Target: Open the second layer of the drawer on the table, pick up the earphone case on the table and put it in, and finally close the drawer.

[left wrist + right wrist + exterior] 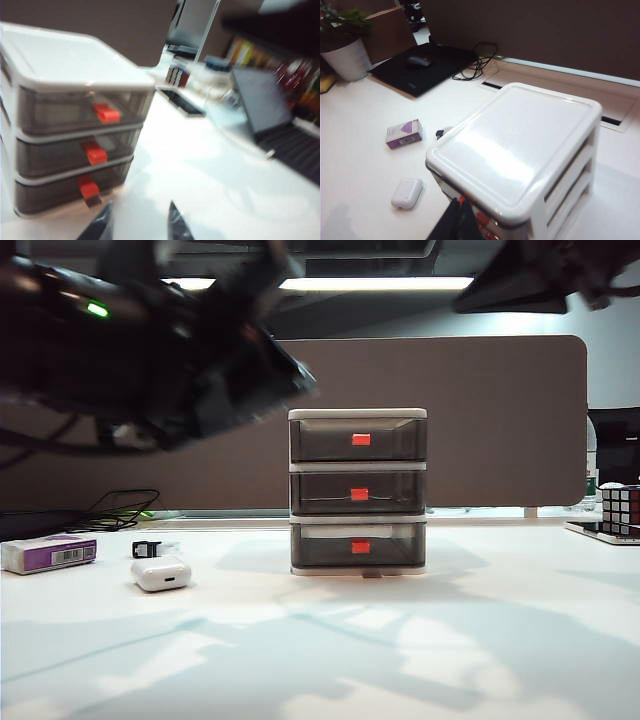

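Left wrist view: left tool (pixel 137 222), partly open and empty, before the drawer (pixel 70 120); right tool (pixel 456 220) closed above it.

White table (pixel 330 660) with items resting on it.
The drawer (pixel 358 490) stood near centre, all layers shut; the earphone case (pixel 160 572), a small black object (pixel 146 549) and a white-and-purple box (pixel 48 553) lay well to its left.

White 3-drawer cabinet (pixel 357 491) upright, drawers shut; white earphone case (pixel 160 573) flat on table (pixel 330 650), apart.
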Robot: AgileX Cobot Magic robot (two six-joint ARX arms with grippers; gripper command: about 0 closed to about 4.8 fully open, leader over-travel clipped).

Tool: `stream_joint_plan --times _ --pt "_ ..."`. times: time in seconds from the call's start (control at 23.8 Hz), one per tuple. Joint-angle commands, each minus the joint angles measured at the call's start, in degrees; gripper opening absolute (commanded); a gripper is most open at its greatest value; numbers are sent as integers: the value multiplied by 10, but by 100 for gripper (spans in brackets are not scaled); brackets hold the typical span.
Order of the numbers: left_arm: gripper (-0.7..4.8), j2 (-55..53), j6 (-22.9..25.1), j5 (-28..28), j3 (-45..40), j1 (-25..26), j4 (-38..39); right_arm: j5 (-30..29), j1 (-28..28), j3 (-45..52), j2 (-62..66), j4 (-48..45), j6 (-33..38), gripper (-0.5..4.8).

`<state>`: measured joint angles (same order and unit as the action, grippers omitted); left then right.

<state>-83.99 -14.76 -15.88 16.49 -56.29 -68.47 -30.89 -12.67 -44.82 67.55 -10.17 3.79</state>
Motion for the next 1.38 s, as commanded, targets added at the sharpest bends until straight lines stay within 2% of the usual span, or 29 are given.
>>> stream_joint_plan --times 0.04,0.17,0.21,0.38,0.5,0.59,0.67,0.71,0.8,1.01,1.09,1.22,1.38 --pt "161 -48 13 -8 33 -1 6 -24 -4 -26 37 -9 -10 -5" --pt "299 -139 23 -6 98 -4 2 -27 -14 -59 85 -9 -26 -5" --pt "313 -156 24 -6 111 -4 -2 -27 -22 -66 95 -8 -34 -5" --pt "313 -199 24 -12 142 -5 -10 -28 -26 -90 122 -8 -47 -5" --pt "313 -221 28 -98 149 -8 -13 -41 -33 -125 162 -8 -58 -5" --pt "313 -233 28 -133 149 -8 -25 -54 -33 -148 187 -7 -58 -5" --pt "312 -247 28 -142 149 -8 -55 -57 -35 -162 203 -5 -58 -5" --pt "310 -264 30 -141 153 -8 -95 -64 -37 -175 217 -2 -57 -5" --pt "310 -286 50 -141 171 -8 -127 -76 -42 -190 238 1 -57 -5" --pt "310 -303 100 -140 218 -10 -112 -81 -51 -202 261 0 -58 -5" --pt "310 -306 131 -175 247 -11 -68 -85 -56 -204 270 1 -58 -5" --pt "310 -310 131 -187 260 -11 -45 -85 -57 -204 273 -1 -59 -5" --pt "310 -328 125 -230 266 -11 -45 -89 -58 -204 276 -3 -69 -5"
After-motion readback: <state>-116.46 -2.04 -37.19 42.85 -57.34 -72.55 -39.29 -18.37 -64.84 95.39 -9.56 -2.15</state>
